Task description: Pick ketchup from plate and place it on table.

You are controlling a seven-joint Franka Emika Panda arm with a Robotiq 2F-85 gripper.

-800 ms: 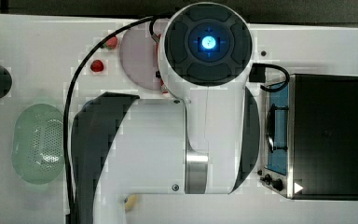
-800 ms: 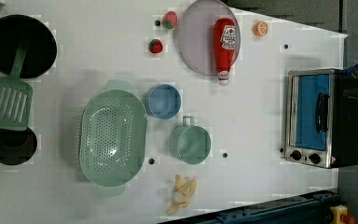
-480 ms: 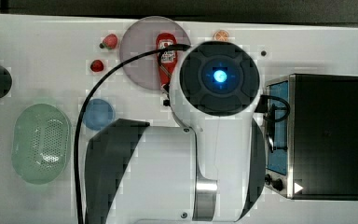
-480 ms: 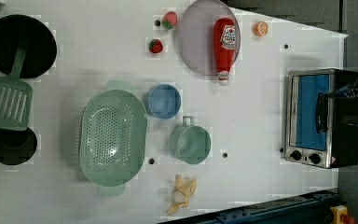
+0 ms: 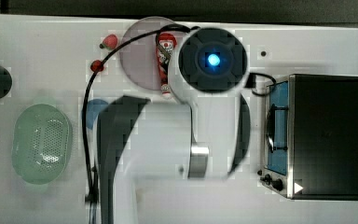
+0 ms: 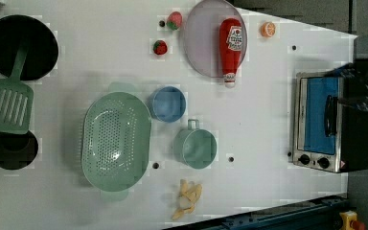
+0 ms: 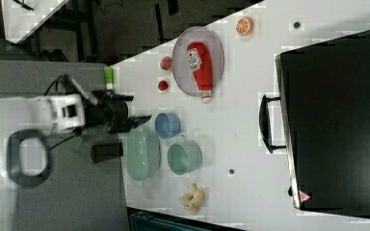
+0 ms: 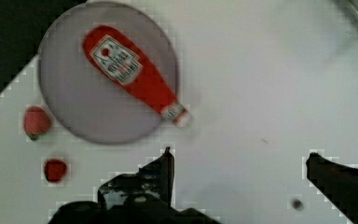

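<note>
The ketchup (image 8: 135, 77), a slim red bottle with a whitish cap, lies on the mauve-grey plate (image 8: 74, 98), its cap end poking over the rim onto the white table (image 8: 261, 70). My gripper (image 8: 240, 161) hangs open above the bare table beside the plate, its two dark fingers (image 8: 167, 165) far apart with nothing between them, clear of the bottle. In the top view my wrist (image 5: 213, 59) hides part of the ketchup (image 5: 164, 60) and plate (image 5: 137, 51). The left view shows the ketchup (image 6: 232, 48) on the plate (image 6: 203, 43); so does the right view, ketchup (image 7: 200, 67).
Two strawberries (image 6: 174, 20) (image 6: 160, 47) sit by the plate and an orange slice (image 6: 268, 29) on its other side. A toaster oven (image 6: 326, 124), blue bowl (image 6: 167, 103), green cup (image 6: 196, 147), green colander (image 6: 116, 140), spatula (image 6: 7, 103) and black pan (image 6: 21, 45) stand around.
In the top view my wrist has shrunk and shifted off the plate, uncovering more of the ketchup. My arm has come in at the left view's right edge. The ketchup has not moved.
</note>
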